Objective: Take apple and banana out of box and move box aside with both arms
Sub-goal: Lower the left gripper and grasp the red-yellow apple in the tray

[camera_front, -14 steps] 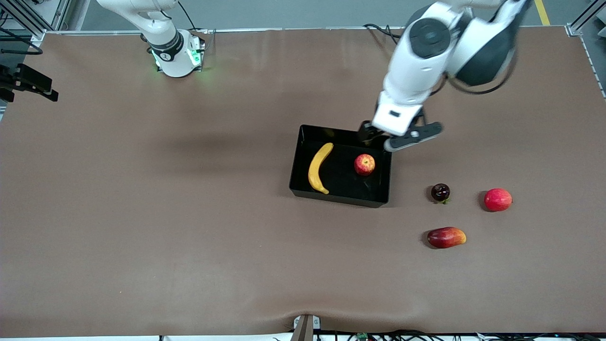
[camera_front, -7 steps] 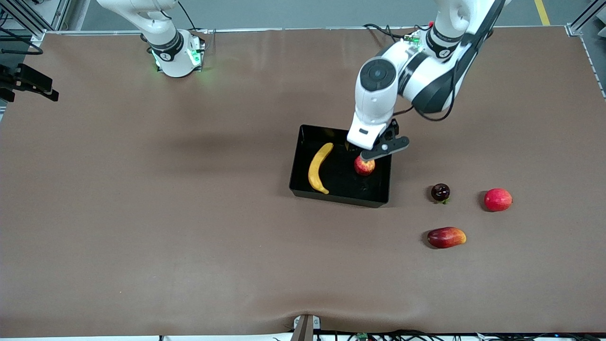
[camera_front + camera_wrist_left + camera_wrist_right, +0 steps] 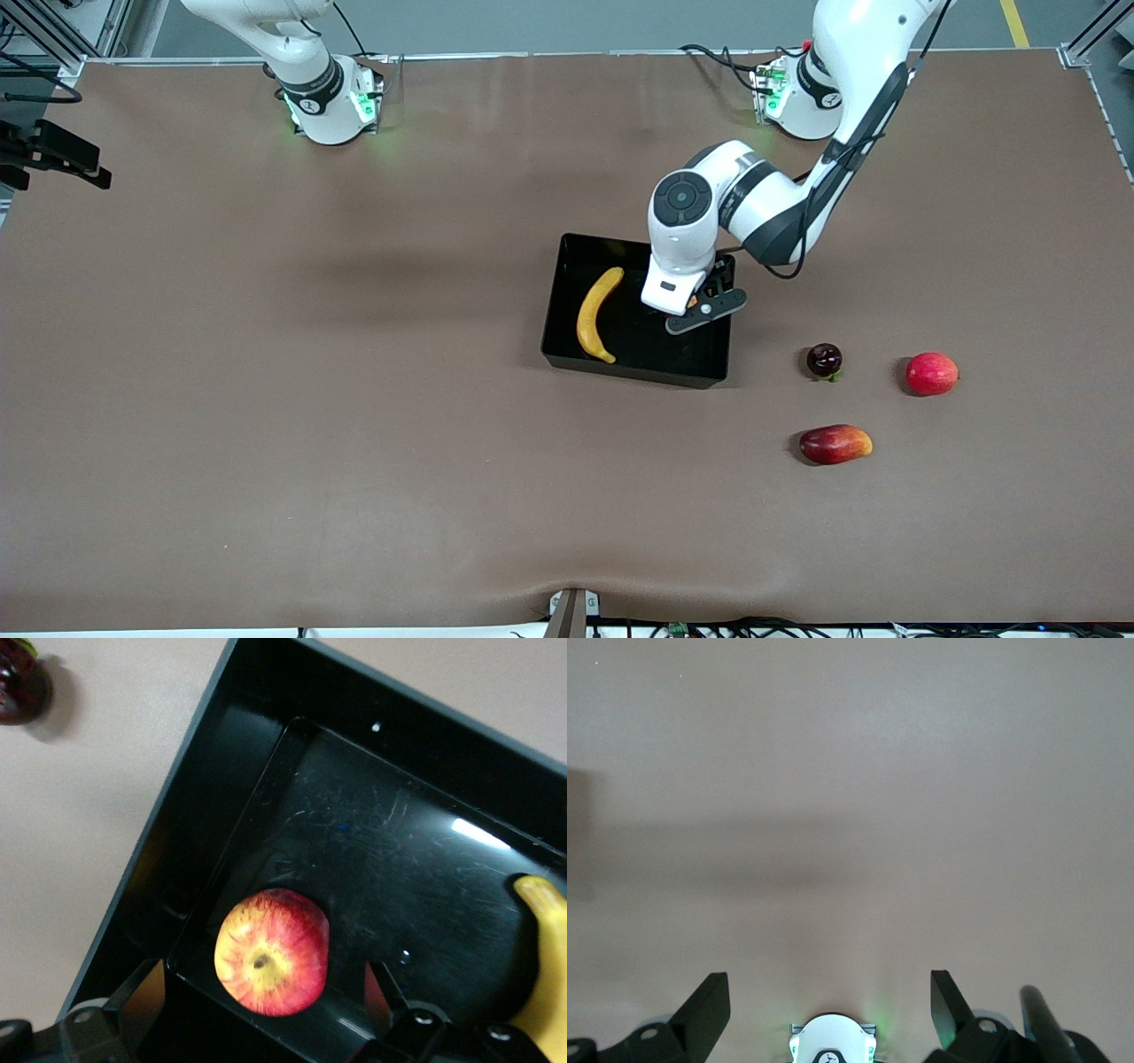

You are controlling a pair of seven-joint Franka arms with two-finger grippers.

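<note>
Red apple [image 3: 271, 951] now under left gripper [image 3: 264, 988]

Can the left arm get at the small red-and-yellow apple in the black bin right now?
Probably yes. The left pincer hangs open directly over the small round red-and-yellow apple in the black plastic bin; the long yellow banana lies apart, leaving the way free.

Apple [image 3: 271, 951] and banana [image 3: 547, 966] in box [image 3: 213, 815]

Front camera high, facing robots; left wrist camera close above box [image 3: 159, 877], shared with front.
</note>
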